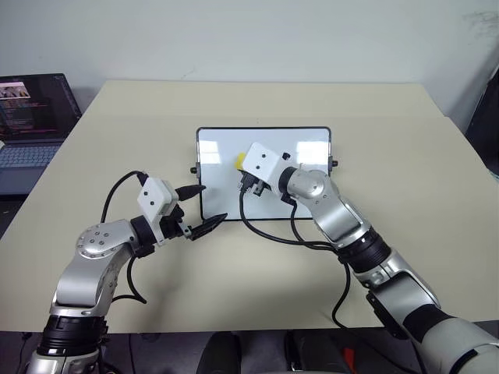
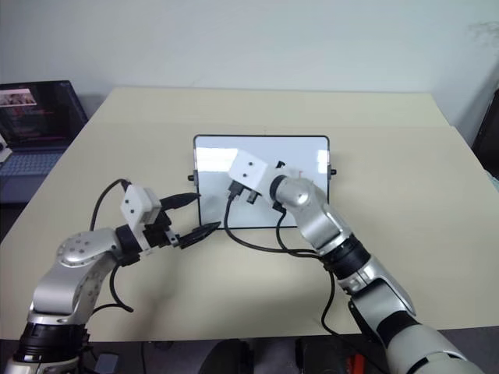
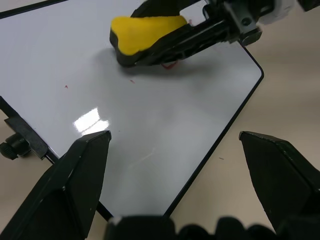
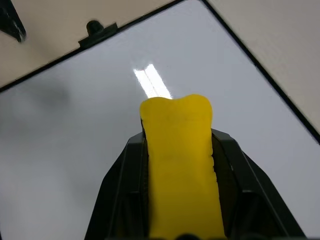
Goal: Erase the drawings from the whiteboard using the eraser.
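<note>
Eraser (image 4: 180, 165), soft yellow block, pinched in right hand (image 3: 150, 47) over glossy whiteboard (image 1: 218, 156).

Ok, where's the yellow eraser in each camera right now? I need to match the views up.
Left eye view: eraser over the whiteboard, just left of the right gripper's white camera block.
Right eye view: hidden behind that block.
Left wrist view: eraser pinched in the right gripper, on the board above a red smudge.
Right wrist view: eraser between the black fingers.
Shared landmark: the whiteboard's black frame.
</note>
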Robot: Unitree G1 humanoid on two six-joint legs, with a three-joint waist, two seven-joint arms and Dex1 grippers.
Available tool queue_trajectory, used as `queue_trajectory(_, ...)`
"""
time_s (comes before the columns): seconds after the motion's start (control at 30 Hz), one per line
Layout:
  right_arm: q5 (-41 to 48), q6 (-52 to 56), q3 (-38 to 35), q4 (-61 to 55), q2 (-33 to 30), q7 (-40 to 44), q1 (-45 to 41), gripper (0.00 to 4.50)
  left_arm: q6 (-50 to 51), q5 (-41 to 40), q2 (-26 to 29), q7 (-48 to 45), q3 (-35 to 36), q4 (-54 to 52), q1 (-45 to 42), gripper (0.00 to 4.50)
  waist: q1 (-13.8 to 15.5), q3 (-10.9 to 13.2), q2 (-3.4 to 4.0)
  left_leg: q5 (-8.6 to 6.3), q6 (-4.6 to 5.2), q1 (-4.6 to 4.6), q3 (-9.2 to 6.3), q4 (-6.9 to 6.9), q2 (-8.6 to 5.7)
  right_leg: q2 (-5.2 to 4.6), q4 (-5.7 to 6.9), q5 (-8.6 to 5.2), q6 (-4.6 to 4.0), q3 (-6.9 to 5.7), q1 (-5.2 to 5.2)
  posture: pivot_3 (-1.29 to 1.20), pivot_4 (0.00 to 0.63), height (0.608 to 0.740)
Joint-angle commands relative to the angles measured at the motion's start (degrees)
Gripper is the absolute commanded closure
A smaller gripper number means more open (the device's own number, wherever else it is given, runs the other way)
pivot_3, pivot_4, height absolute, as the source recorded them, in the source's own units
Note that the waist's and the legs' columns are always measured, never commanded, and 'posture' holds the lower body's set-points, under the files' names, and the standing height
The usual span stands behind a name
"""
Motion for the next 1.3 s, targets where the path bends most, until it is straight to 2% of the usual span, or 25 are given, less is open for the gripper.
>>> queue_trajectory(0.03,-2.32,-2.40,2.91,0.33,-2.44,4.22,0.10,3.20,-0.47,-0.30,0.48,-0.13,0.91,-2.31,0.20,0.00,0.00,0.00,0.00,0.00,0.00,0.00,0.01,0.01,0.00,-0.01,0.02,0.00,0.00,0.01,-0.01,0.00,0.150,0.740)
queue_trajectory(0.17,-4.03,-2.91,4.74,-0.78,-4.25,7.15,1.57,3.20,-0.55,-0.30,0.52,-0.18,0.93,-2.28,0.32,0.00,0.01,-0.02,-0.03,0.00,0.01,0.06,-0.01,0.06,0.00,0.00,0.15,0.00,0.00,0.00,0.00,0.00,0.150,0.740)
queue_trajectory(0.3,-4.41,-4.75,0.76,2.69,-1.46,1.12,-1.70,3.20,-0.53,-0.37,0.47,-0.46,0.61,-2.29,0.16,0.00,-0.10,-0.02,-0.02,0.01,0.01,0.15,-0.02,0.09,0.00,0.01,0.28,0.01,-0.02,-0.01,0.04,0.00,0.150,0.740)
queue_trajectory(0.47,-4.24,-6.44,-1.19,6.00,0.75,-2.11,-4.13,3.20,-0.62,-0.32,0.40,-0.74,0.24,-1.93,-0.45,0.00,-0.04,-0.02,-0.03,0.02,0.00,0.17,-0.01,0.10,0.00,0.02,0.33,0.03,-0.04,-0.01,0.04,0.00,0.150,0.740)
queue_trajectory(0.57,-4.54,-6.50,-0.51,6.80,1.05,-1.05,-3.97,3.20,-0.73,-0.27,0.31,-0.87,0.20,-1.77,-0.57,0.00,-0.02,-0.02,-0.02,0.02,0.01,0.13,0.00,0.09,0.00,0.01,0.24,0.03,-0.04,0.00,0.04,0.00,0.150,0.740)
queue_trajectory(0.7,-5.12,-4.85,3.13,4.29,-0.95,5.76,-1.23,3.20,-0.84,-0.15,0.05,-1.01,0.16,-1.63,-0.60,0.00,-0.01,-0.02,-0.03,0.02,0.01,0.13,0.00,0.08,0.01,0.01,0.22,0.03,-0.04,0.01,0.04,0.00,0.150,0.740)
queue_trajectory(0.77,-5.41,-4.69,3.19,3.39,-1.26,6.58,-0.45,3.20,-0.84,-0.10,-0.15,-1.01,0.00,-1.69,-0.56,0.00,0.00,-0.02,-0.03,0.02,0.01,0.14,-0.02,0.08,0.01,0.01,0.23,0.03,-0.04,-0.01,0.05,0.00,0.150,0.740)
queue_trajectory(0.97,-4.16,-4.69,-4.86,2.11,-1.10,-0.84,-1.15,3.20,-0.75,-0.26,-0.27,-1.50,-0.72,-1.93,-0.65,0.00,0.02,-0.02,-0.03,0.02,0.01,0.16,-0.03,0.11,0.00,0.01,0.32,0.03,-0.05,-0.02,0.05,0.00,0.150,0.740)
queue_trajectory(1.07,-4.18,-3.81,-8.07,1.08,-3.20,-2.32,-0.29,3.20,-0.75,-0.37,-0.25,-1.75,-1.08,-1.90,-0.80,0.00,0.28,-0.02,-0.03,0.02,0.00,0.11,-0.04,0.11,-0.01,0.00,0.27,0.03,-0.05,-0.04,0.05,0.00,0.150,0.740)
queue_trajectory(1.17,-4.64,-2.62,-7.96,0.83,-5.27,-0.75,1.69,3.20,-0.74,-0.42,-0.38,-1.81,-1.43,-1.75,-1.13,0.00,0.21,-0.03,-0.04,0.02,0.01,0.09,-0.01,0.10,-0.03,-0.04,0.21,0.03,-0.05,-0.01,0.05,0.00,0.150,0.740)
queue_trajectory(1.3,-4.86,-0.14,-4.10,-3.81,-7.70,5.97,6.06,3.20,-0.78,-0.43,-0.40,-2.04,-1.76,-1.36,-1.65,0.00,0.12,-0.04,-0.05,0.02,0.01,0.18,-0.04,0.10,-0.01,-0.01,0.23,0.03,-0.04,-0.03,0.11,0.00,0.150,0.740)
